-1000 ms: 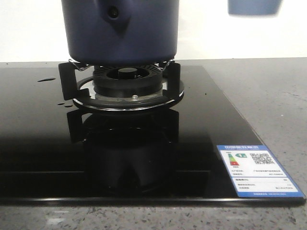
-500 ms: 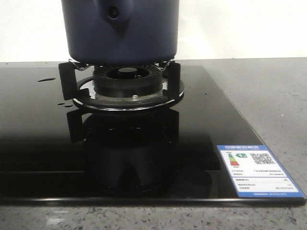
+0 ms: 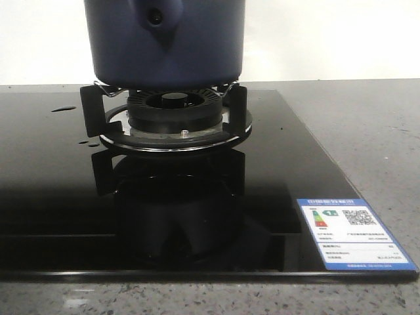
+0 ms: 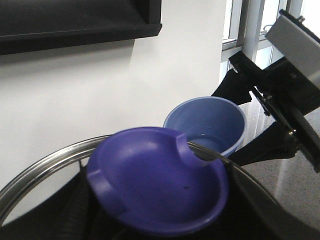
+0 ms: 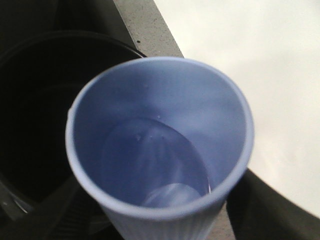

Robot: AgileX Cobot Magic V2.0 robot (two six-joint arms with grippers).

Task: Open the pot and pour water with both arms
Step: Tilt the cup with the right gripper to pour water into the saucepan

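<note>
The dark navy pot (image 3: 164, 46) stands on the burner (image 3: 174, 108), its shield-shaped handle mount (image 3: 156, 16) facing me. In the left wrist view the lid's purple knob (image 4: 155, 182) fills the foreground with the lid's metal rim (image 4: 45, 165) round it. My left gripper (image 4: 155, 225) is shut on the knob, its fingers hidden under it. My right gripper (image 5: 165, 222) is shut on a pale blue ribbed cup (image 5: 160, 150) that holds a little water. The cup also shows in the left wrist view (image 4: 205, 125). The pot's dark open mouth (image 5: 35, 110) lies beside the cup.
The burner sits on a black glass hob (image 3: 52, 197) with an energy label (image 3: 351, 233) at its front right corner. Grey speckled counter (image 3: 367, 131) surrounds the hob. A white wall stands behind. My right arm (image 4: 287, 100) is close to the lid.
Earlier the cup showed at the top right of the front view; it has since moved up out of that view. The pot has not moved.
</note>
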